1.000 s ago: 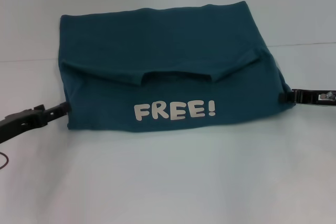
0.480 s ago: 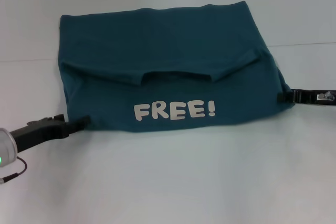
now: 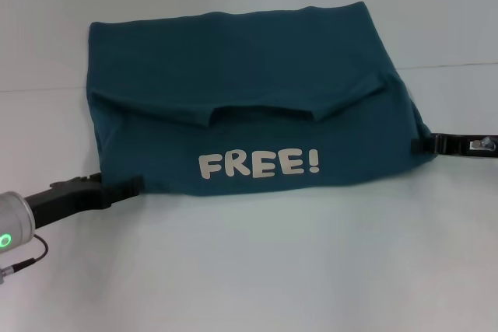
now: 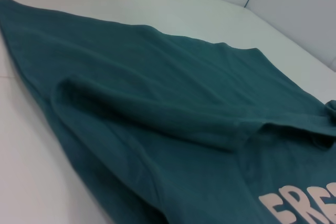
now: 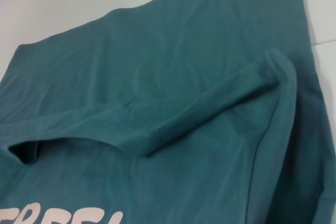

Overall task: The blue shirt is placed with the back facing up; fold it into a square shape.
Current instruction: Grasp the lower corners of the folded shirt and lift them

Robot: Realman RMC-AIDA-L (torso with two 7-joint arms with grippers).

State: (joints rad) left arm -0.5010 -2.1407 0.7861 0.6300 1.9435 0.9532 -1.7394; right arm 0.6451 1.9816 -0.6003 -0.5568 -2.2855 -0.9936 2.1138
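Toward the far half of the white bench [image 3: 257, 270], roughly centred between the left and right edges, sits the blue shirt [image 3: 249, 91]. It's folded over on itself into a wide, stubby block, with the front layer lying on top so the off-white "FREE!" lettering [image 3: 258, 165] faces up along the near edge of the bundle. Above the lettering there's a fold line with a shallow notch in the middle, and a sleeve hem pokes out at the right end of it. From the left wrist view the shirt [image 4: 173, 129] shows as a soft ridge of doubled cloth with part of the lettering [image 4: 304, 208] in the corner; the right wrist view has the same shirt [image 5: 173, 93] with a raised, curled hem.

The left gripper [image 3: 131, 186] comes in low from the bench's left edge and its tip is right at the shirt's near-left corner, touching the cloth. Can't tell if its fingers are spread or pinched. The right gripper [image 3: 420, 145] reaches in from the right edge and sits at the shirt's right side, touching the fabric there; same deal, can't tell how far it's open or whether it actually has hold of the cloth.
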